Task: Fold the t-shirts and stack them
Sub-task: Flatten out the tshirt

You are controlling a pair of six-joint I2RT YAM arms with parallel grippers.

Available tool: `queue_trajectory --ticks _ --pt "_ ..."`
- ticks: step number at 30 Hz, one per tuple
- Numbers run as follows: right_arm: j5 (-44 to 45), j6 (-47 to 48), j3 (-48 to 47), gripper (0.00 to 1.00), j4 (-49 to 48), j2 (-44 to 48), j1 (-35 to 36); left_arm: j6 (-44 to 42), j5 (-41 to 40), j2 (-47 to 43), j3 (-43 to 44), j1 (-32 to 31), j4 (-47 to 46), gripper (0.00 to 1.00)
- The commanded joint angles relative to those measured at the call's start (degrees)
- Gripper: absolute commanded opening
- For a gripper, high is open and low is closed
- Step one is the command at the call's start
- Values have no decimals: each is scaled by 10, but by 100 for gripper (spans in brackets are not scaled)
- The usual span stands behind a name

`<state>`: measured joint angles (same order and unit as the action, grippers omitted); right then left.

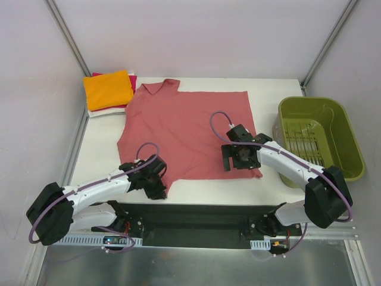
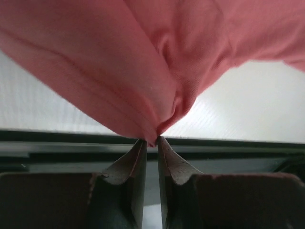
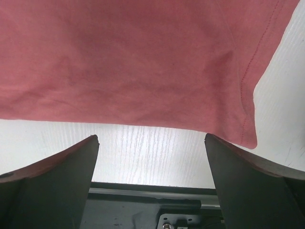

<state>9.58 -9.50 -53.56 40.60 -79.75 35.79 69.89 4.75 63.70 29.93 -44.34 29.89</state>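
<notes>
Fingers [image 2: 137, 160] of the left gripper [image 1: 159, 186] are pressed together on a gathered pinch of the salmon-red t-shirt [image 1: 184, 128], the cloth bunching to a point at their tips and rising off the white table [image 1: 101, 161] in the left wrist view. Seen from above, this grip sits at the 7 o'clock corner of the garment, near the table's front edge. At 10 o'clock on the table lies a stack of folded pieces: the orange folded shirt [image 1: 108, 89] on top, the magenta folded shirt [image 1: 133, 77] showing at its 1 o'clock side, and the white folded shirt [image 1: 95, 111] showing beneath at 7 o'clock. Its right side touches the salmon-red t-shirt, which is spread flat over the table's centre, collar toward 9 o'clock, its bottom hem at 3 o'clock running straight. Over the garment's 5 o'clock corner stands the right gripper [image 1: 239, 163], its fingers [image 3: 57, 176] spread wide apart and closed on nothing; in the right wrist view the stitched hem and corner lie on the table beyond the tips, and whether the tips touch cloth cannot be told. At 3 o'clock, against the table's right edge, stands the olive-green basket [image 1: 351, 156], well apart from the stack.
</notes>
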Motion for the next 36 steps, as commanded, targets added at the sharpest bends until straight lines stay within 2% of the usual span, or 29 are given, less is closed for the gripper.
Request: queue_trajectory --ticks 1,4,5,6,7,8,11,12,16,18,20,21,23,24,25,26,27,29,30,33,35,36 --pt "-7 20 8 98 -7 15 2 126 -23 -17 0 -88 53 16" --pt "-6 26 12 98 -9 16 2 151 -45 -9 32 -133 88 22" --pt "-8 28 14 98 -11 18 2 154 -67 -6 43 -141 116 38" --pt "-12 30 14 98 -16 20 2 150 -72 0 64 -145 128 50" --pt "-25 32 15 98 -19 23 3 146 -79 2 74 -145 144 72" --pt "-33 43 17 98 -24 27 2 142 -100 3 85 -145 172 84" --pt "-59 58 23 98 -40 45 5 143 -143 -15 119 -144 220 98" --pt "-64 66 23 98 -47 55 9 142 -174 -34 134 -141 248 99" --pt "-112 80 23 98 -73 73 35 119 -200 -91 130 -96 287 99" --pt "-128 91 24 99 -97 82 75 78 -199 -133 106 -21 287 99" --pt "-124 141 14 99 -111 85 124 22 -205 -157 95 66 270 99" --pt "-117 154 7 97 -122 77 180 1 -210 -176 92 97 259 99" --pt "-137 191 -16 96 -147 60 231 -43 -235 -187 94 150 238 99" --pt "-154 199 -26 94 -181 33 273 -68 -230 -192 90 211 216 99" --pt "-179 206 -37 91 -191 16 293 -97 -216 -191 86 242 188 99" --pt "-186 219 -69 88 -198 -1 312 -157 -149 -185 83 283 117 99" --pt "-188 228 -83 83 -212 -39 347 -184 -109 -157 85 354 91 99" --pt "-193 256 -104 82 -238 -74 373 -227 -13 -107 100 414 43 99" --pt "-196 261 -115 81 -271 -106 389 -238 7 -50 118 440 32 99" --pt "-202 276 -160 73 -285 -171 401 -266 51 64 167 453 20 99" --pt "-204 288 -177 68 -289 -197 403 -274 59 103 180 454 10 99" --pt "-205 298 -187 58 -288 -225 402 -276 63 131 184 455 3 99"
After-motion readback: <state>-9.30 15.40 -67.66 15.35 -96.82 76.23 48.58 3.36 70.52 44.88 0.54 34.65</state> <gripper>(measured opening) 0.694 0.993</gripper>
